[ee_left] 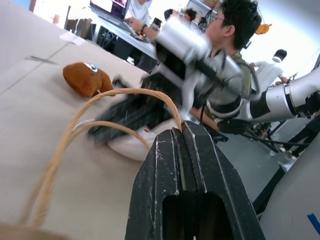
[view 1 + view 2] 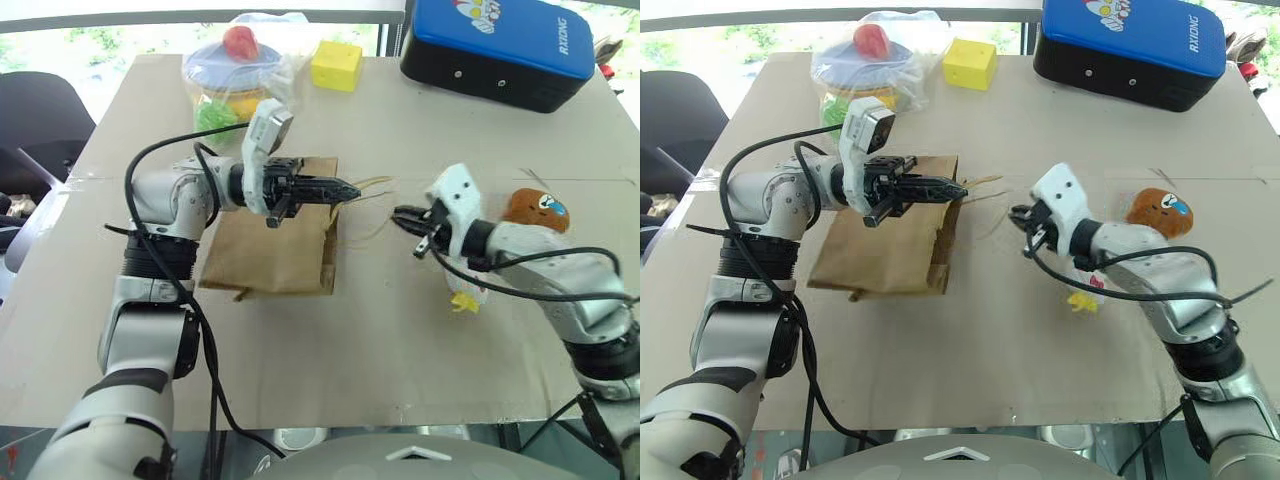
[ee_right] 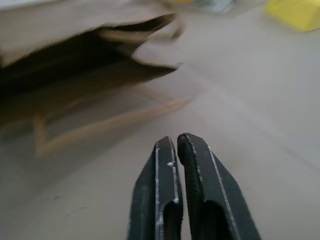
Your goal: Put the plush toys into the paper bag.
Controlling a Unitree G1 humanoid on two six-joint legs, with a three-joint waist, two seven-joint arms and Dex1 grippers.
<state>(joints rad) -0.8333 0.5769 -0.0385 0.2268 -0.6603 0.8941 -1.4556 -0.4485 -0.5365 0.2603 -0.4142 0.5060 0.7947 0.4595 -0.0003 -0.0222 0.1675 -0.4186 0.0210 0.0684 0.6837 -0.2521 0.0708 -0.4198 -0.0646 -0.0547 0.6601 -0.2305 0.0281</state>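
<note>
Pinching one thin loop handle (image 1: 125,95) between its black fingers, the left gripper (image 2: 345,189) points sideways across the table (image 2: 400,340), level with the surface, its fingers pressed tight together on the twisted paper cord. The handle belongs to the paper bag (image 2: 275,240), a plain brown kraft bag lying flat on its side just below that gripper, its mouth facing the middle of the table and slightly gaping in the right wrist view. A second loop handle (image 2: 372,183) trails out from the mouth. The left arm is bent at the elbow, the forearm held above the bag.

Across a small gap, the right gripper (image 2: 402,215) aims toward the bag's mouth, tilted a little downward, its two fingers pressed together on nothing. Its forearm stretches in from the right side of the table.

The white chick (image 2: 466,297) lies under the right forearm, mostly hidden, with only its yellow feet and a bit of white body showing. The brown animal (image 2: 536,209), with a light-blue patch, sits just beyond that arm, well apart from the bag.

At the far edge stand a yellow cube (image 2: 336,65), a clear plastic bag of toys (image 2: 235,75) and a blue and black case (image 2: 500,50).
</note>
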